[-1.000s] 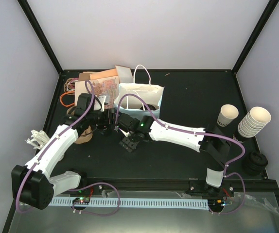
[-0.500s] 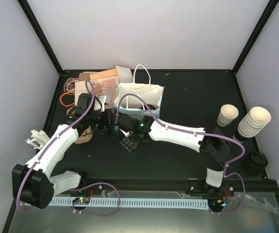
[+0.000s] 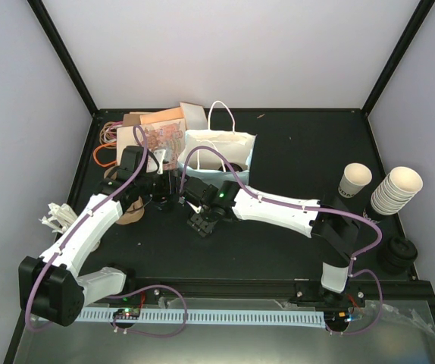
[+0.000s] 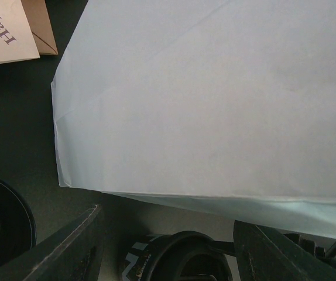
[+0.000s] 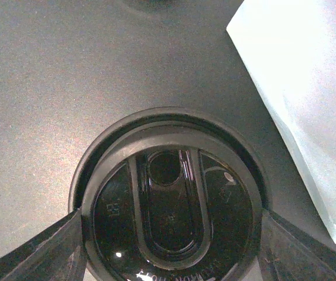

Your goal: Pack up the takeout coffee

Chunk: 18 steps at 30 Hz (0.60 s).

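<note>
Right gripper (image 5: 171, 222) closed in slightly, fingers flanking the coffee (image 5: 168, 193) mid-frame; grip unconfirmed. Left gripper (image 4: 168, 221) part open, hold unclear. I'd clamp below the lid, level.

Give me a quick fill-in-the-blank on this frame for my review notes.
The lid of the takeout coffee is ___. It sits ___ the right fingers. The paper bag beside it is ___. The stack of lidless cups stands on the ___ side of the table.
Missing: black; between; white; right.
</note>
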Available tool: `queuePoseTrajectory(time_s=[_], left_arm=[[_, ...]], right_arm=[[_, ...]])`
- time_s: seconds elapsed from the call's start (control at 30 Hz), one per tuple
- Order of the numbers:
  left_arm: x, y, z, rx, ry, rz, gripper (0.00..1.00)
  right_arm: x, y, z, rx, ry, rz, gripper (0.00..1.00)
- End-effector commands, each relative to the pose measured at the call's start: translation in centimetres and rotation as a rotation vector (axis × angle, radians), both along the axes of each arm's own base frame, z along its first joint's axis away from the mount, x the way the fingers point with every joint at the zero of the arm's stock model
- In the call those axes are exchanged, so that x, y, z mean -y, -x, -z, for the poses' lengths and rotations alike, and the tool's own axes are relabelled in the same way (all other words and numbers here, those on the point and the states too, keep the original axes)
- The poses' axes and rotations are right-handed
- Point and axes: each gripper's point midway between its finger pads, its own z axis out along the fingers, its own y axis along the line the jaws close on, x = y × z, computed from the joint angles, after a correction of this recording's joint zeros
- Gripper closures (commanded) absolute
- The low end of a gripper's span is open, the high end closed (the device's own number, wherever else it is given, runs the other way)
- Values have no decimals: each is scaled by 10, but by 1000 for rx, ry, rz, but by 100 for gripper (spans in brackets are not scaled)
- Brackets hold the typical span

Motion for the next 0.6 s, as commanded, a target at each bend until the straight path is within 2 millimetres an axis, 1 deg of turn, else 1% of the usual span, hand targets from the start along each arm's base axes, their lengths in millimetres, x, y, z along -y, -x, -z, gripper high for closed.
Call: queuePoseTrajectory(time_s=[0.0, 0.17, 0.3, 0.47, 0.57], left_arm=[[3, -6, -19, 48, 23, 16, 38], [-2, -4, -21, 59, 3, 5, 37], [-4, 3, -30, 85, 1, 7, 35], [-9, 16, -41, 107, -11, 8, 31], [-15, 27, -55, 142, -22, 0, 29]], right_arm=[[-1, -6, -6, 22, -6, 13, 26], [-1, -3, -16, 25, -28, -2, 26], [3, 1, -29, 30, -57, -13, 26], [14, 15, -47, 39, -85, -45, 26], [22, 25, -56, 48, -96, -68, 26]])
